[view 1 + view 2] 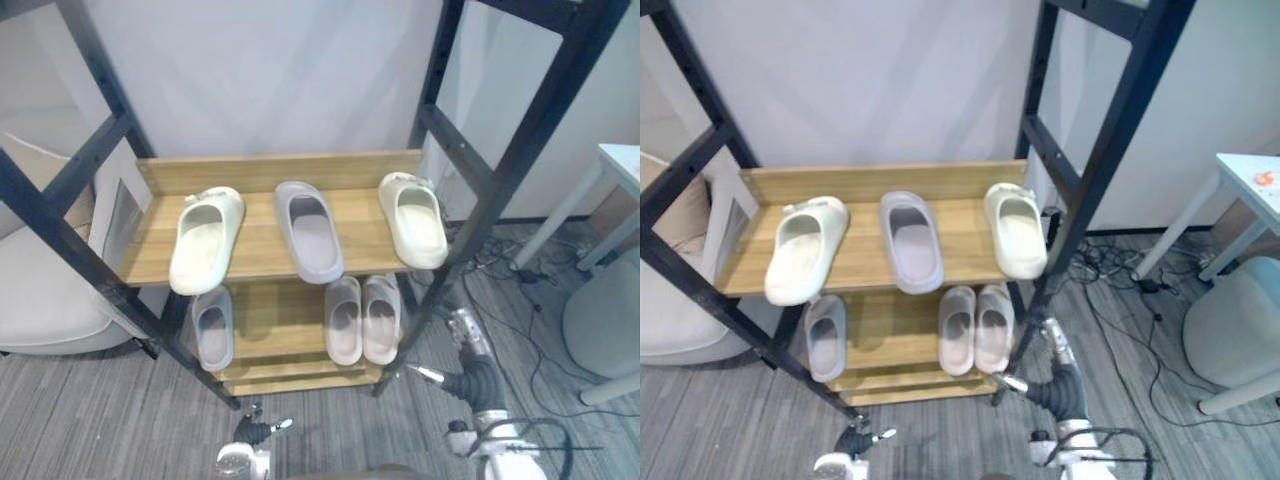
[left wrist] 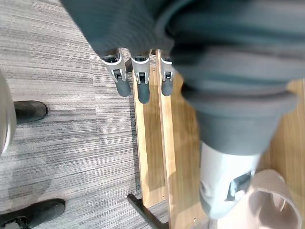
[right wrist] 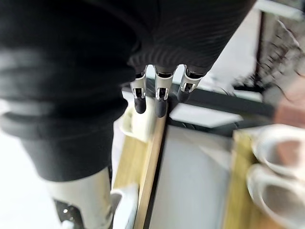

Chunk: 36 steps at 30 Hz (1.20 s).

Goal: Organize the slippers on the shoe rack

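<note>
Sitting on the upper shelf of the shoe rack, toes to the back: a cream slipper at the rack's left end, lying askew with its heel overhanging the front edge; a grey slipper in the middle; a second cream slipper at the right end, also poking just past the edge. Keeping the two cream ones apart by lying between them, and probably belonging with the lone grey slipper lying on the left of the rack's lower shelf. Resting side by side and touching on the right of that lower shelf: a pale pair, apparently matched already.

Hanging low in front of the rack's left foot, over the grey carpet floor and the rack's bottom plank: the left hand, its fingers straight and relaxed, gripping nothing. Hovering beside the rack's front right post, level with the lower shelf: the right hand, its fingers likewise extended and empty.

Seemingly being kept free and close to the rack because no slipper is being picked up yet. Most likely calling next for lifting the right-end cream slipper out and bringing like to like, minding the two overhanging heels while reaching in.
</note>
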Tool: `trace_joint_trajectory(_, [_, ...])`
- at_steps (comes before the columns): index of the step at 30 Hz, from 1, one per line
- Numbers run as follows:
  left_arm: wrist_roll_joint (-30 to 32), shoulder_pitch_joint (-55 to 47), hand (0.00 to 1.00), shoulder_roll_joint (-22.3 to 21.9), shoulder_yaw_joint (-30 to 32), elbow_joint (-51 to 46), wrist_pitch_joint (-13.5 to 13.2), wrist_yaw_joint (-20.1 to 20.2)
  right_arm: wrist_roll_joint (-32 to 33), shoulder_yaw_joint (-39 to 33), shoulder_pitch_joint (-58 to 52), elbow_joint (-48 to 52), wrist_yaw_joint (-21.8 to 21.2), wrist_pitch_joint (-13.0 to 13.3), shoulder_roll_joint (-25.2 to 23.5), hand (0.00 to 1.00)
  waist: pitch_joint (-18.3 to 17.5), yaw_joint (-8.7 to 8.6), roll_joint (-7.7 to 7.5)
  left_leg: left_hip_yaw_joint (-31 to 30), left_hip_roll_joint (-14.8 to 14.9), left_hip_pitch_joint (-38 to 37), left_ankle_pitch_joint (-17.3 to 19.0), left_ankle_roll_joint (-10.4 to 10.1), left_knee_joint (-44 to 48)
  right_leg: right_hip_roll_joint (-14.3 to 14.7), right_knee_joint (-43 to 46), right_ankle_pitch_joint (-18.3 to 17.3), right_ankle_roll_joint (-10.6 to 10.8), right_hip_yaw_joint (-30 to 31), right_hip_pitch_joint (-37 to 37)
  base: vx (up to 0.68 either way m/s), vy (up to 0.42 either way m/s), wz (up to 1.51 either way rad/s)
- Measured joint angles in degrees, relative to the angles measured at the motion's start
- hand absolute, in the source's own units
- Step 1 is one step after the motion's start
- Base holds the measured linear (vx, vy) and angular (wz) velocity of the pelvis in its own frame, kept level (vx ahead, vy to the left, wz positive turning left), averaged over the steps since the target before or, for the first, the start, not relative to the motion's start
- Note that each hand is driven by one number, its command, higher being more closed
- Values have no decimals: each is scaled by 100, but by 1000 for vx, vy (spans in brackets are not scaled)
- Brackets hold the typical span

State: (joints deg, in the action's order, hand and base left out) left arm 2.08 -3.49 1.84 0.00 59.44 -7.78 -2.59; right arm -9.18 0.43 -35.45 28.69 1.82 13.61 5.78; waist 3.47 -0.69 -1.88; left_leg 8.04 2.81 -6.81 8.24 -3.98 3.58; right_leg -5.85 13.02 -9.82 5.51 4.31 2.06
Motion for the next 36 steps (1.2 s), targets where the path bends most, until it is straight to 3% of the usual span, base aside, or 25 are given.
trace_joint_trajectory(7, [7,73,0,192,-336,208,-59,2,-7,-47,839,19,211,56,219,0,-13,-37,-46,-200,-56,182,46,78,151,-81,-408,216,50,-132,-160,6,33,13])
trace_joint_trajectory(17, [9,61,0,362,-318,243,-28,7,41,-253,2382,-91,337,46,1098,0,-10,-30,-92,-463,-101,376,20,115,161,-134,-589,290,64,-381,-236,17,5,13])
trace_joint_trajectory(27, [-64,58,0,475,-110,316,66,11,572,62,4299,-2144,237,-356,1989,0,72,58,-215,-676,-120,495,-5,135,153,-136,-954,438,4,-591,-410,13,1,10])
trace_joint_trajectory(36, [-224,151,0,496,-106,302,71,47,751,511,5752,-3531,136,-570,2187,0,271,122,-225,-713,-122,590,-28,161,142,-135,-1129,575,-40,-633,-410,6,-1,2])
